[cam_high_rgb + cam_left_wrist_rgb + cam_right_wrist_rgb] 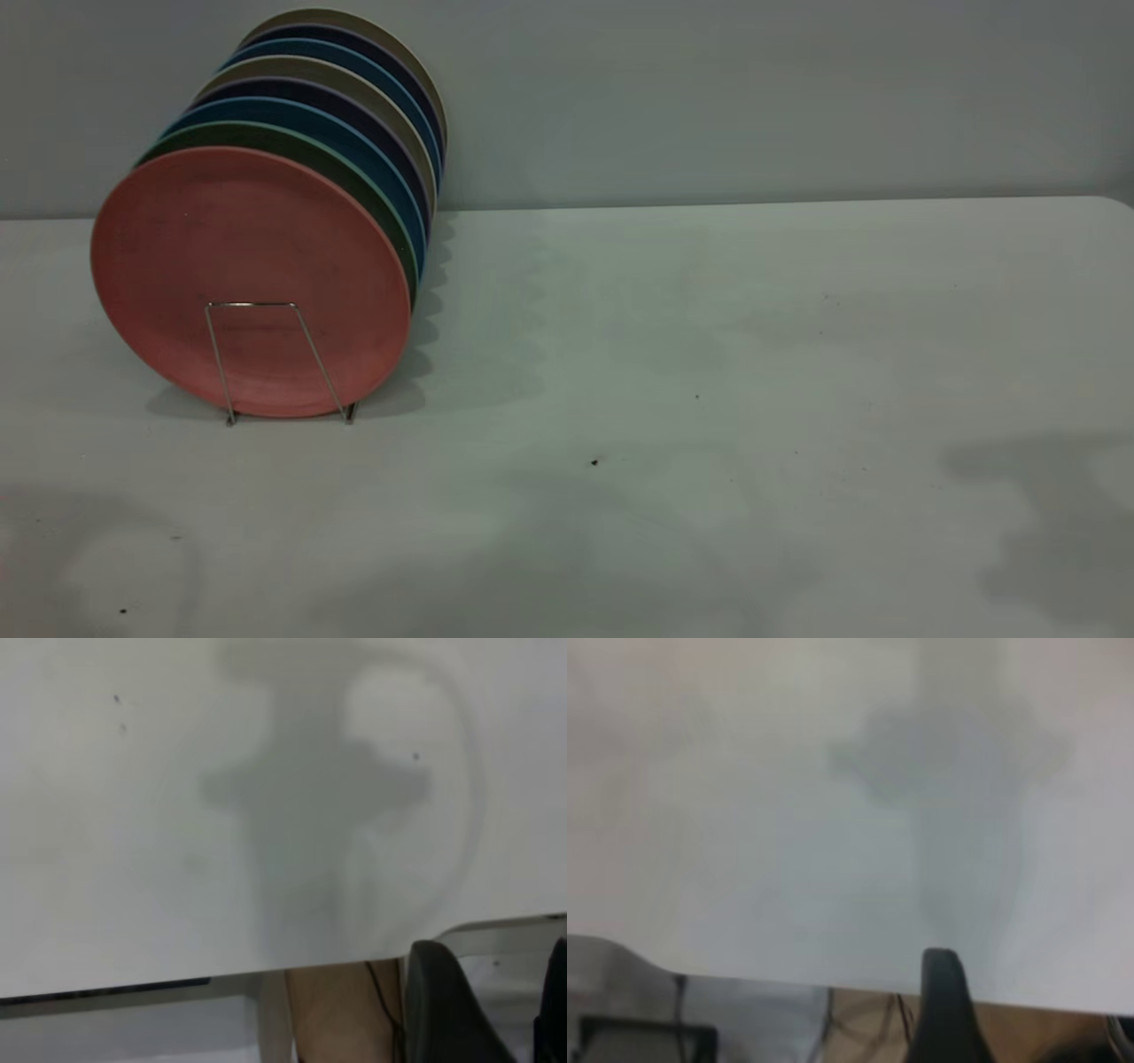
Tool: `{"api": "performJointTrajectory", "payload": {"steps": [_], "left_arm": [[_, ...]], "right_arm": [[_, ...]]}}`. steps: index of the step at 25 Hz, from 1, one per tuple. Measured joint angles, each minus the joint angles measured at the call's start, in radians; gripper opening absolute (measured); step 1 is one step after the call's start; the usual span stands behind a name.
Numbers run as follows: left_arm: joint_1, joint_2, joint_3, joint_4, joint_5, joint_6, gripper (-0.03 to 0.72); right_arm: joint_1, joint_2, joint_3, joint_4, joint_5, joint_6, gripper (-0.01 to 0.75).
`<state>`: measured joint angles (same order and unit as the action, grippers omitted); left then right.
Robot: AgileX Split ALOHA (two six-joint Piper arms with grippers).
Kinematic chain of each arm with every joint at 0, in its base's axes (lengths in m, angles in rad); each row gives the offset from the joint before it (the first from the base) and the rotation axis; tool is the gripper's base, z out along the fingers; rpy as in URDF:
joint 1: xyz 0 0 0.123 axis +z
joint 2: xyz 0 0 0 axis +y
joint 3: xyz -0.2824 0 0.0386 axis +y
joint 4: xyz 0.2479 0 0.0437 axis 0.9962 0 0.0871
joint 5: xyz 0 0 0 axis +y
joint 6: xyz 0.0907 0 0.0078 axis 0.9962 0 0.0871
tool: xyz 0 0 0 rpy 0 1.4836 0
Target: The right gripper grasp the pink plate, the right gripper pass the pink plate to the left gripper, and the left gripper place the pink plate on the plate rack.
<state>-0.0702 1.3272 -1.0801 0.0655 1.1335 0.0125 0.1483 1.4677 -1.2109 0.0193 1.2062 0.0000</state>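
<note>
The pink plate [239, 248] stands on edge at the front of the plate rack [252, 304], behind its front wire loop, leaning back on the other plates. No gripper touches it, and neither arm shows in the exterior view. The left gripper [500, 992] hangs over the table's near edge, with its two black fingers [443, 1010] apart and nothing between them. The right gripper [1032, 1028] is also over the table's edge. One black finger [943, 1010] shows with open space beside it, and it holds nothing.
Behind the pink plate the rack holds a row of several plates: a green one [292, 139], then blue [354, 133], dark and beige ones. The white table [709, 354] bears arm shadows at the front left and front right. A grey wall stands behind.
</note>
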Motion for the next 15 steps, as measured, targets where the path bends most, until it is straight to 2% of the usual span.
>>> {"api": "performJointTrajectory", "payload": {"steps": [7,15], "left_arm": [[0.000,-0.331,0.280,-0.053,-0.060,-0.004,0.316],[0.000,-0.711,0.455,-0.054,-0.044,-0.052,0.316]], "right_arm": [[0.120,-0.376,0.148,0.029,0.023,0.000,0.552],[0.131,-0.758,0.413,0.013,0.034,0.000,0.552]]}}
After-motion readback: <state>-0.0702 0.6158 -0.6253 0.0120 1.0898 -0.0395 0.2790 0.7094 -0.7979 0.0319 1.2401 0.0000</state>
